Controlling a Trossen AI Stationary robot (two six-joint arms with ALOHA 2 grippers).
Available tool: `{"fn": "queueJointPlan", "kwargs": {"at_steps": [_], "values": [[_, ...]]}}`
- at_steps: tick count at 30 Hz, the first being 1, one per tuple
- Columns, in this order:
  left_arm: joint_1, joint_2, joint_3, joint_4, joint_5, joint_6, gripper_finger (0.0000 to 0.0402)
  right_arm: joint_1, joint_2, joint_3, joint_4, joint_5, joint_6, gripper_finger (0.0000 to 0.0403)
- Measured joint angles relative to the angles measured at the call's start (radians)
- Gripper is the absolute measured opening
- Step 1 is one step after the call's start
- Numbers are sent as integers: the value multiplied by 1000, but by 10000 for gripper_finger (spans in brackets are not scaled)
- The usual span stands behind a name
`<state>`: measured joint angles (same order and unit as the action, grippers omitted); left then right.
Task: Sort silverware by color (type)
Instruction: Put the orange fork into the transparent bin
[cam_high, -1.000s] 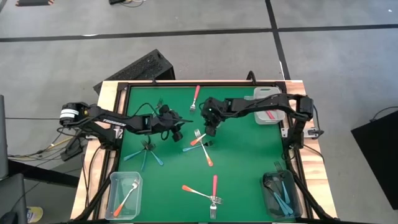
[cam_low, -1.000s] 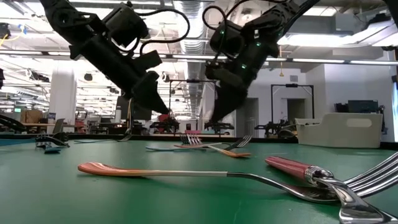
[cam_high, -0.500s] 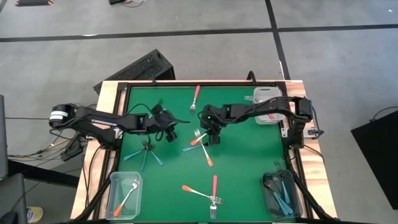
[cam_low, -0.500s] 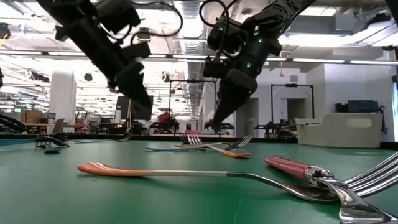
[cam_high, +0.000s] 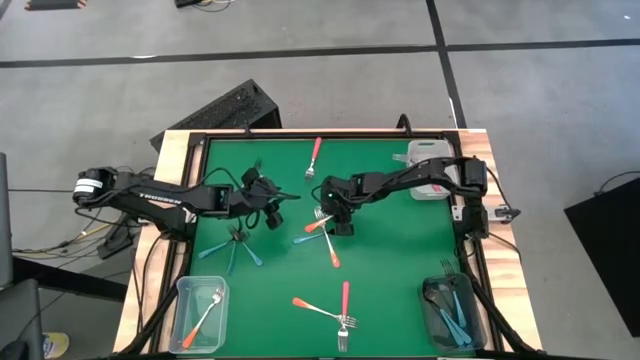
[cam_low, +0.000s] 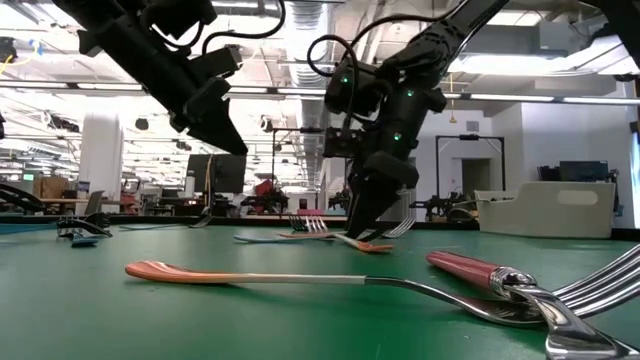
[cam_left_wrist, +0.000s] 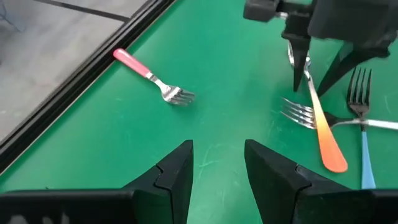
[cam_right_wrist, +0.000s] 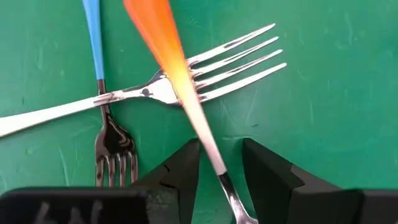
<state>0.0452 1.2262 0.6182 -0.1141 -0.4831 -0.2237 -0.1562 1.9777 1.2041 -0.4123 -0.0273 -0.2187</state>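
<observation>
Three forks lie crossed at the mat's middle: an orange-handled fork (cam_high: 333, 252), a second orange one (cam_high: 316, 227) and a blue one (cam_high: 304, 239). My right gripper (cam_high: 340, 224) is open and low over them. In the right wrist view its fingers (cam_right_wrist: 186, 168) stand on either side of the orange fork's metal neck (cam_right_wrist: 208, 149), with a gap showing. My left gripper (cam_high: 272, 212) is open and empty, above the mat left of the pile (cam_left_wrist: 217, 162). A pink fork (cam_high: 316, 155) lies at the far side.
Several blue forks (cam_high: 236, 250) lie crossed at the left. An orange fork (cam_high: 315, 308) and a pink fork (cam_high: 346, 298) lie near the front edge. Clear bins stand at the near left (cam_high: 184, 290), near right (cam_high: 428, 290) and far right (cam_high: 428, 150), each with forks inside.
My right gripper has come down and toward the near edge onto the crossed forks, ending with its open fingers astride the orange fork's neck. My left gripper has risen and drawn back toward the table's left edge. The crossed forks have moved slightly.
</observation>
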Motion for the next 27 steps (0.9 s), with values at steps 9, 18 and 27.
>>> {"fn": "queueJointPlan", "kwargs": {"at_steps": [9, 18, 27], "values": [[0, 82, 0, 220, 36, 71, 132, 3, -26, -6, 56, 50, 45, 19], [-11, 151, -1, 386, 220, 174, 132, 69, -24, 47, 126, 229, 362, 19], [-99, 168, 0, 356, 269, 447, 132, 84, -25, 162, 126, -24, 534, 19]]}}
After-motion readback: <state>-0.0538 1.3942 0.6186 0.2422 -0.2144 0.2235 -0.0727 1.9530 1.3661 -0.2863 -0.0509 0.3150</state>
